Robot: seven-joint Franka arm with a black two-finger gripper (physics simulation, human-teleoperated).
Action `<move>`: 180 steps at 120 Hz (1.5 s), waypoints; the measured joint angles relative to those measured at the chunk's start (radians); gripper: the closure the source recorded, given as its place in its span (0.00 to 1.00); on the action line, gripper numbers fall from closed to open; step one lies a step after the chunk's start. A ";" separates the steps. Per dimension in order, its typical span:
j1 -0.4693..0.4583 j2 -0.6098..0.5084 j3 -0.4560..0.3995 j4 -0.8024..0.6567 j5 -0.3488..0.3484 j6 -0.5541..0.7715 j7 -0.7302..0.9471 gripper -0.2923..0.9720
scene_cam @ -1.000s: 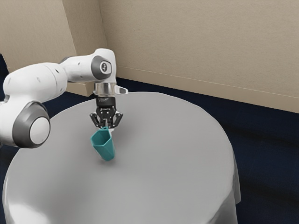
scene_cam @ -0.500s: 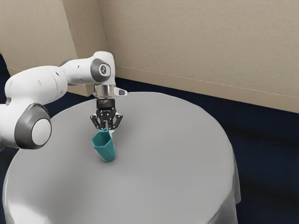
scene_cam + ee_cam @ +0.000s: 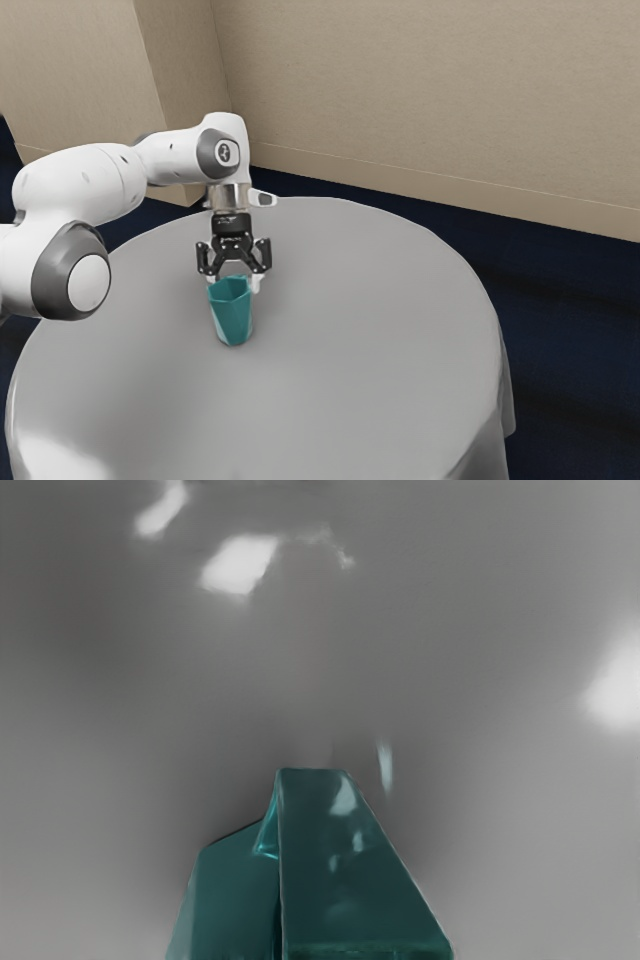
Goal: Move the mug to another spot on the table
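Observation:
The teal mug (image 3: 231,313) stands upright on the round grey table (image 3: 380,330), on the side toward the exterior view's left. My black gripper (image 3: 234,274) hangs straight above the mug's rim, pointing down. It is open, with a finger on either side of the rim and apart from it. In the wrist view the teal mug (image 3: 320,880) lies just under my hand, with the grey table (image 3: 330,650) around it.
The table top stretches wide toward the exterior view's right and front, ending in a rounded edge (image 3: 495,330). Beyond it are a dark blue floor (image 3: 570,300) and beige walls (image 3: 430,90).
The mug, tilted in my grip a second ago, now stands upright on the table. My fingers have spread and let go of its rim, and my hand has shifted slightly right.

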 joint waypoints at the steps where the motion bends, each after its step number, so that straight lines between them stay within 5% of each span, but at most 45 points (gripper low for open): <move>1: 0.000 0.000 0.000 0.000 0.000 0.001 0.000 0.33; 103: -0.002 -0.121 0.008 -0.066 0.003 0.031 -0.008 0.23; 136: -0.026 -0.475 0.050 -0.403 0.016 0.122 -0.009 0.23; 180: -0.112 -0.795 0.050 -0.585 0.237 0.252 0.003 0.23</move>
